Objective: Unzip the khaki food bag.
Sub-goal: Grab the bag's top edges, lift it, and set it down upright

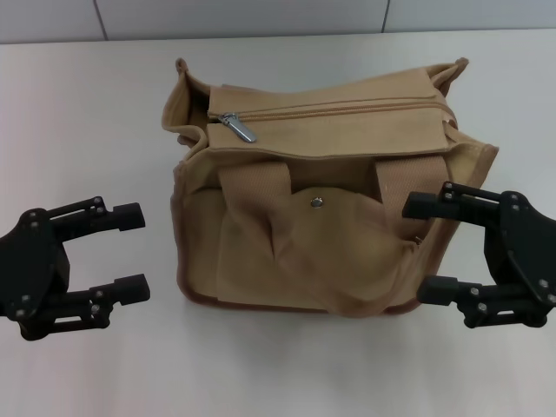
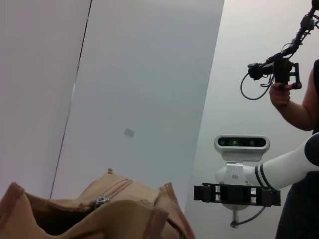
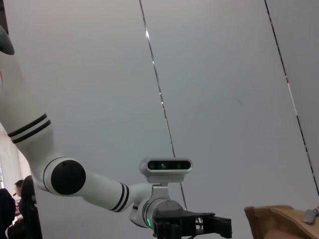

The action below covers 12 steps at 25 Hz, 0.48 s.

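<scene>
The khaki food bag stands upright in the middle of the white table, its front pocket with the metal snap facing me. Its top zipper is closed, and the silver pull lies at the left end. My left gripper is open, above the table left of the bag, with a gap between them. My right gripper is open beside the bag's right side, its fingers close to the fabric. The bag's top shows in the left wrist view and a corner in the right wrist view.
The white table runs around the bag on all sides. In the left wrist view, a person stands behind my body holding a camera rig. Grey wall panels are behind.
</scene>
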Tool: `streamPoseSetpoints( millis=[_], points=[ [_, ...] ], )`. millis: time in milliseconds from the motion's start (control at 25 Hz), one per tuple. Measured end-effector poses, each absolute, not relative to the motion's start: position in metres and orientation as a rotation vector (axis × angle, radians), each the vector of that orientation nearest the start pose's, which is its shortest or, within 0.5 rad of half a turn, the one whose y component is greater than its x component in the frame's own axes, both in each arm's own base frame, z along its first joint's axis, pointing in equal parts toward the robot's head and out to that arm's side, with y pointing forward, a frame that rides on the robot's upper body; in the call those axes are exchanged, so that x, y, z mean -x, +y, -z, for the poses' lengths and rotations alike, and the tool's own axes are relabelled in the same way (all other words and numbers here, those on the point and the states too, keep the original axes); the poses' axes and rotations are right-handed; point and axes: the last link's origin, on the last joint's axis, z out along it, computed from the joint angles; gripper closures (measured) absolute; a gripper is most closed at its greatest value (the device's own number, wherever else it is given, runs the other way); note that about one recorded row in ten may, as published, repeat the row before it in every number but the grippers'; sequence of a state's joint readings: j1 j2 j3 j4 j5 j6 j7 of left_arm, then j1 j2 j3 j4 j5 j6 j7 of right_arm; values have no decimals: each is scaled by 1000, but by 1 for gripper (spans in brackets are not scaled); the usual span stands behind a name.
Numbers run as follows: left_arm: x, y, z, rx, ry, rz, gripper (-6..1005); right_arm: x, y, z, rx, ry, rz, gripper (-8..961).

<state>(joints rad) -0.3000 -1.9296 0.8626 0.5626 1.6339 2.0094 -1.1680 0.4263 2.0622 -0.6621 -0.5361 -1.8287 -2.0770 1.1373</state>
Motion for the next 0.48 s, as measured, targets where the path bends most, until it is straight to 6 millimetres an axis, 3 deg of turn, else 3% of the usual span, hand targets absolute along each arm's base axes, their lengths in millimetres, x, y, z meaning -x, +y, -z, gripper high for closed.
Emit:
streamPoseSetpoints(
  millis=[480],
  points=[
    [286,237,-55,2783,-388,1183,214,-246,251,-16,2841,297,-1341,114]
  ],
)
